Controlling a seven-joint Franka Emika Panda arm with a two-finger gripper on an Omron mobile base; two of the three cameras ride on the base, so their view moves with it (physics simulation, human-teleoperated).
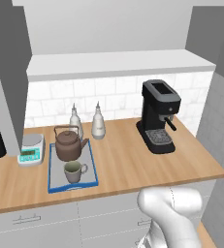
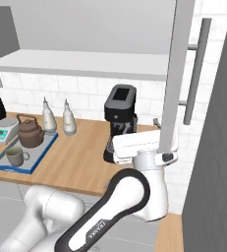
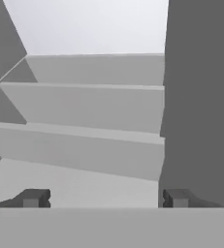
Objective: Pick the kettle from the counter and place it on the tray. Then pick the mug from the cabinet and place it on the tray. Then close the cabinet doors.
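Hand view: claw (image 3: 105, 198) spread wide, gripping nothing, beside the upright cabinet door's (image 3: 200, 97) edge.

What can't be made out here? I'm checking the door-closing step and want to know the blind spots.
- Gripper: in the hand view only its two fingertips show, spread wide; whether the right one touches the cabinet door is unclear.
- Left cabinet door: cut off by the left base view's top and left edges.
- Kitchen scale: display too small to read.
- Mug on the tray: contents hidden by its rim.
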